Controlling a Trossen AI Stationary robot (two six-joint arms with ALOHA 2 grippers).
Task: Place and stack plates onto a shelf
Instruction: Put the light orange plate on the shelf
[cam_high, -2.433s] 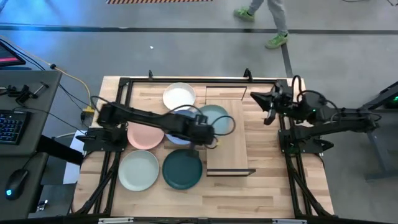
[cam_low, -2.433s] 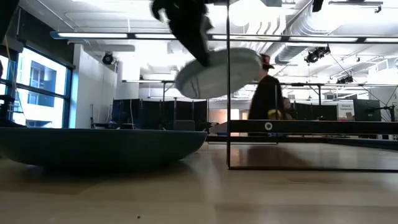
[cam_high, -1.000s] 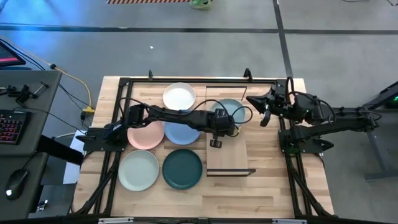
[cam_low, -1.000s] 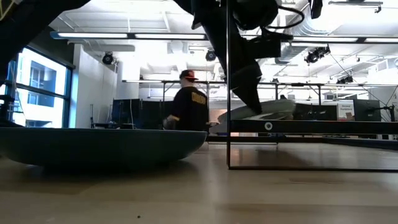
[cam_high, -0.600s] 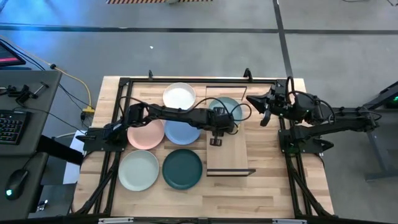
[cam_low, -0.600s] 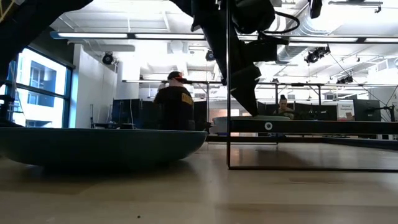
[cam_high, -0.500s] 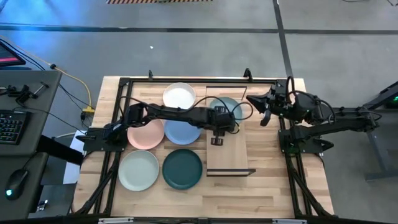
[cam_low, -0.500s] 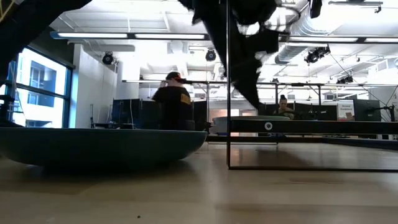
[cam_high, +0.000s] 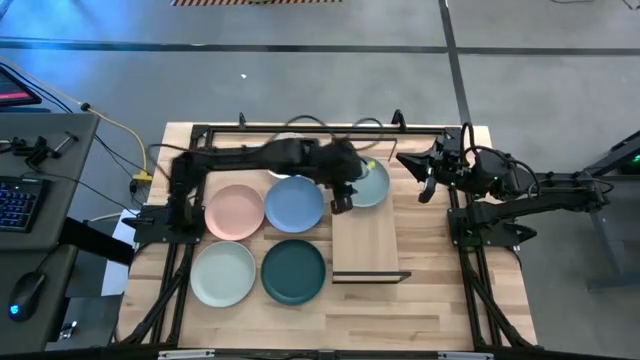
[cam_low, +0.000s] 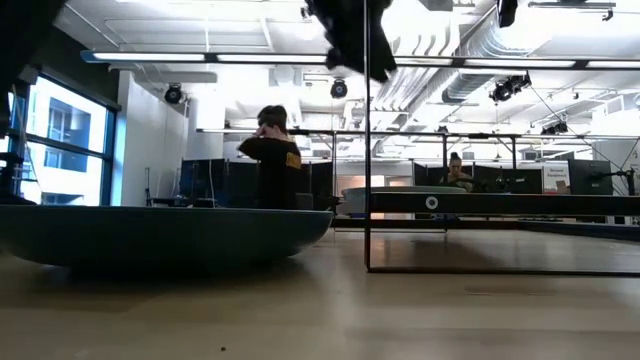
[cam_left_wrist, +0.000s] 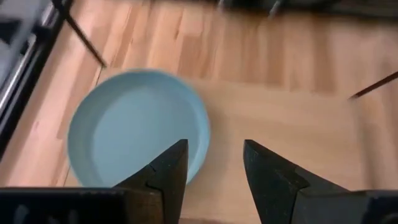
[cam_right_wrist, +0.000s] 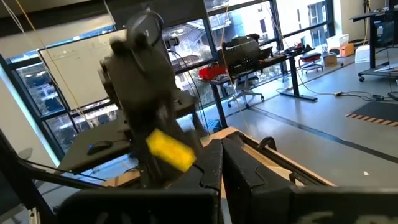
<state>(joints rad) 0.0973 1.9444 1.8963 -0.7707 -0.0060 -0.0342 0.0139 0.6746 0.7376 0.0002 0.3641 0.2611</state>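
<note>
A pale green plate (cam_high: 372, 186) lies flat on the far end of the shelf (cam_high: 366, 245), a light-wood board with black frame ends; the left wrist view shows this plate (cam_left_wrist: 134, 138) on the board too. My left gripper (cam_high: 341, 203) hangs open above the shelf's left edge, beside the plate, with nothing between its fingers (cam_left_wrist: 171, 163). On the table left of the shelf lie a blue plate (cam_high: 295, 204), a pink plate (cam_high: 233, 212), a second pale green plate (cam_high: 223, 273) and a dark teal plate (cam_high: 293, 271). My right gripper (cam_high: 425, 186) waits shut at the far right.
A white plate (cam_high: 290, 139) at the far edge is mostly hidden under my left arm. The black frame posts (cam_low: 366, 150) of the shelf stand at its ends. In the low view the dark teal plate (cam_low: 150, 236) fills the near left. A person (cam_low: 272, 160) stands in the room beyond.
My left gripper has opened and let go of the pale green plate, which went from tilted to lying flat on the shelf. The gripper has then risen and moved toward the table's far edge.
</note>
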